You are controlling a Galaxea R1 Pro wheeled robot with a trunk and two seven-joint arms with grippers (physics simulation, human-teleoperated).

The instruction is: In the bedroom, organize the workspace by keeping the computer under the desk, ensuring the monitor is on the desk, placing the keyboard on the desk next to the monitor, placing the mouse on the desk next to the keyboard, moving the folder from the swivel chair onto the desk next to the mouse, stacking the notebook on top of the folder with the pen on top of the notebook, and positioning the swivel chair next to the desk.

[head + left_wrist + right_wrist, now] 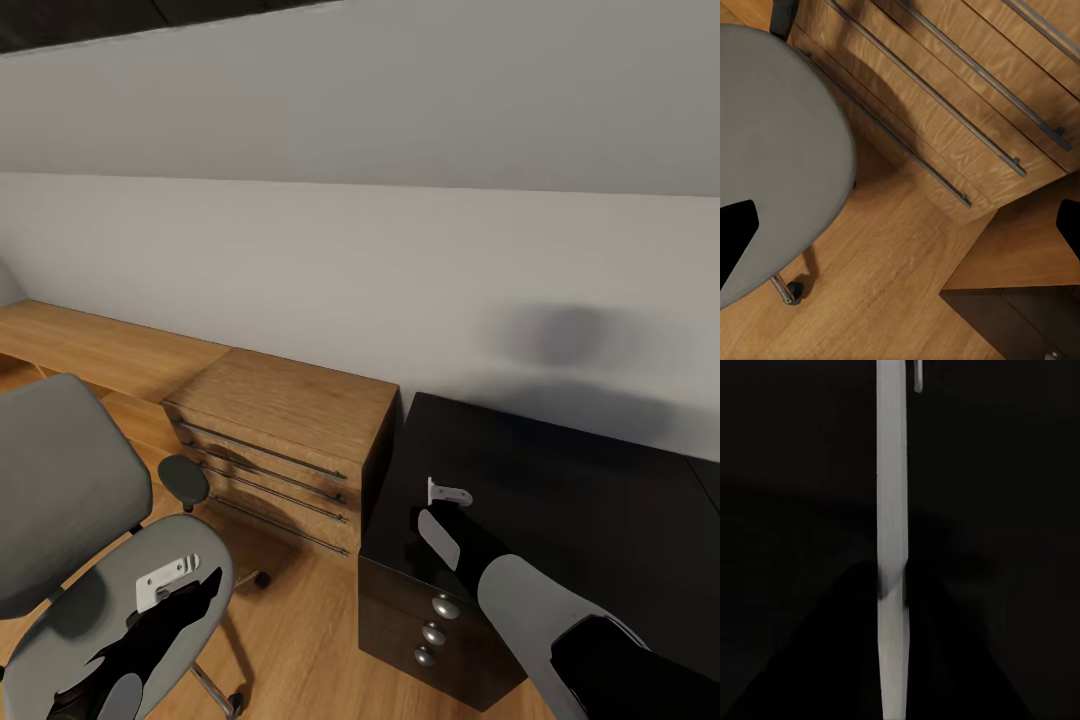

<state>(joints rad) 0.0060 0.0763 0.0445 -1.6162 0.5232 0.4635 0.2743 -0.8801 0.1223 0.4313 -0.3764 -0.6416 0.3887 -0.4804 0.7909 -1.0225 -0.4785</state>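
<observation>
Grey swivel chair, left end effector above seat, right end effector gripping pen

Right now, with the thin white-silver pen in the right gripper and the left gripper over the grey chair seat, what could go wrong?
The thin white-silver pen seems pinched end-on by the right gripper above the black cabinet top. It could slip and roll off. The open left gripper hangs low over the grey swivel chair seat. A bump might roll the chair into the wooden drawer chest.
</observation>
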